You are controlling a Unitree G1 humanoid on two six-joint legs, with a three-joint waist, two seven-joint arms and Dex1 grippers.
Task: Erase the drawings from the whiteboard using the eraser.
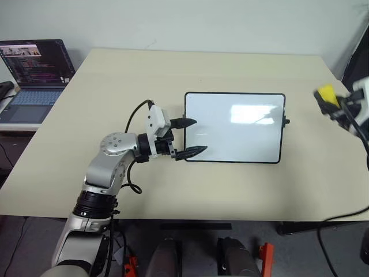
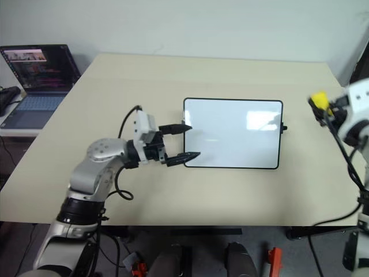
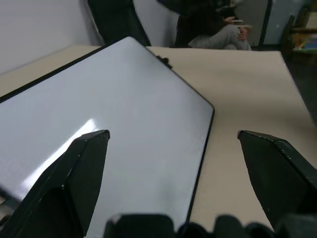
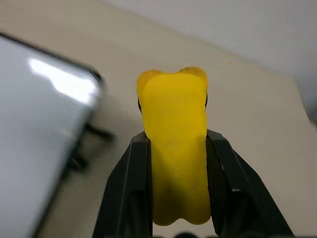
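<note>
tabletop (image 1: pixel 173 69): one, beige; it carries the board; a laptop (image 1: pixel 34 75) sits on a separate surface past its left edge.
board (image 1: pixel 233 128): one, flat on the tabletop at centre, long axis running left to right; no drawings can be made out on its white face, only glare.
left tool (image 1: pixel 187 138): jaws wide, holding nothing; its fingers straddle the board's left edge, one over the white face, one just off the near-left corner. It is the nearer arm to the board.
right tool (image 4: pixel 173 148): clamped on the eraser, held above the tabletop, well off the board's right edge.
eraser (image 1: pixel 327 96): one, yellow, pinched upright between the right tool's fingers.
key relation: the board lies to the left of the eraser, so any further wiping would likely call for a leftward sweep.
</note>
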